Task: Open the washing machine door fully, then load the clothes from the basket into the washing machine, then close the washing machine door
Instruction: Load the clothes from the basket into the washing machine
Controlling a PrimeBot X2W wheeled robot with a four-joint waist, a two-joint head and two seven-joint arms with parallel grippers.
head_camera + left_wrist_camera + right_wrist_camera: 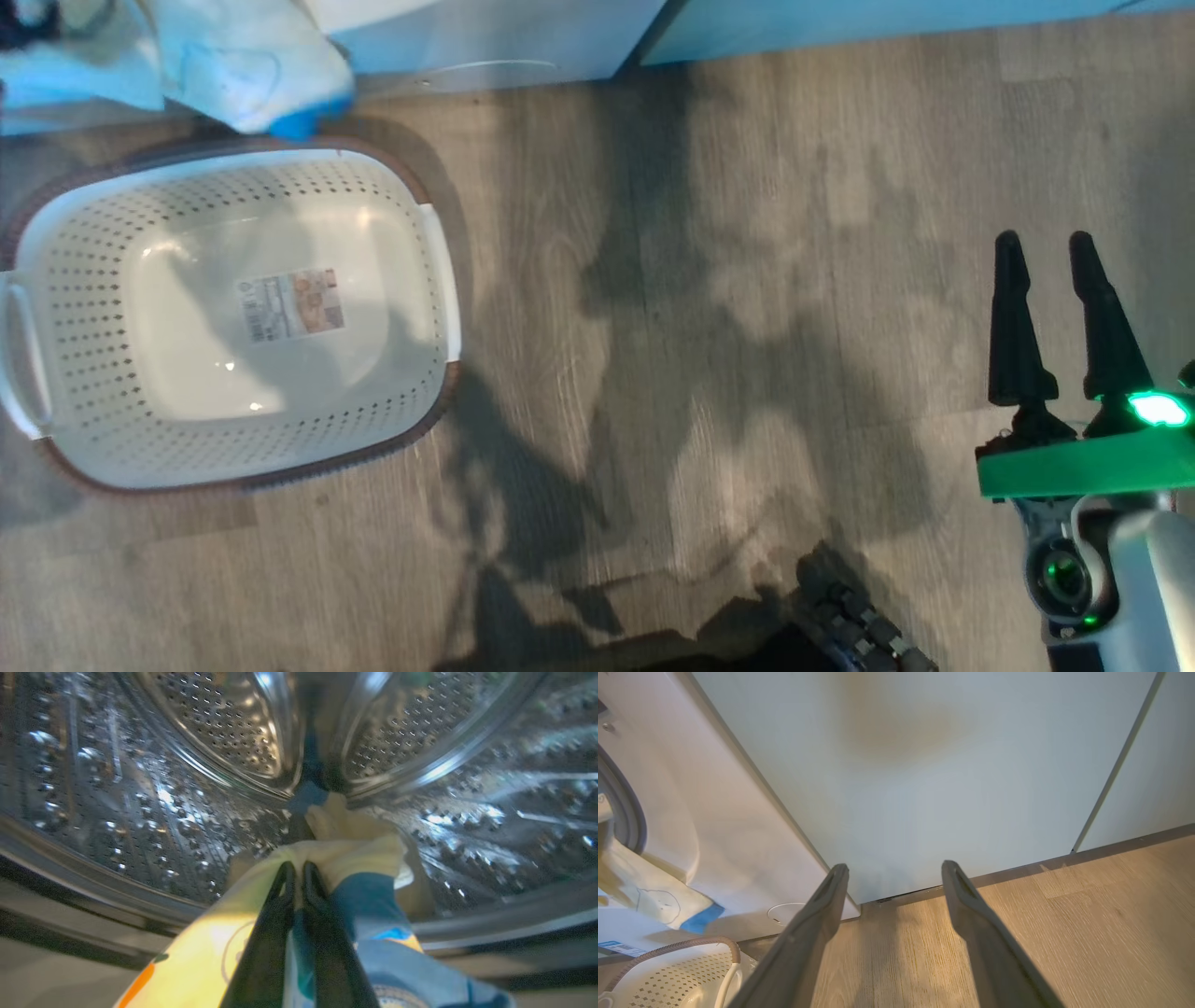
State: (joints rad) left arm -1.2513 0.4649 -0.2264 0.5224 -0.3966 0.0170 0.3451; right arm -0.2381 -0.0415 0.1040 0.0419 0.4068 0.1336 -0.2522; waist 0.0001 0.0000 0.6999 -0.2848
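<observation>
Loading step right now. My left gripper (294, 870) is clenched on the clothes (355, 858), fingers pressed together with cream, yellow and blue fabric bunched around them, right at the mouth of the steel drum (219, 732). The front of the bundle lies just inside the drum. In the head view, though, a pale blue-edged end hangs outside the washing machine (485, 37), just above the far rim of the basket (411, 373). The basket itself is bare down to the label on its floor, so I reckon this is the last handful.

The right gripper (1055, 317) is spread wide with nothing in it, parked over the floor on the right, well apart from everything (fine by me, it's out of the way).

To do this well, I'd push the left arm deeper toward the far wall of the drum before letting go, so the dangling end gets dragged in over the grey gasket (633, 812). Release low, then back straight out so no fabric snags on the fingers. Anything left draped over that gasket will get pinched when I close up, so I'd check before moving on.
</observation>
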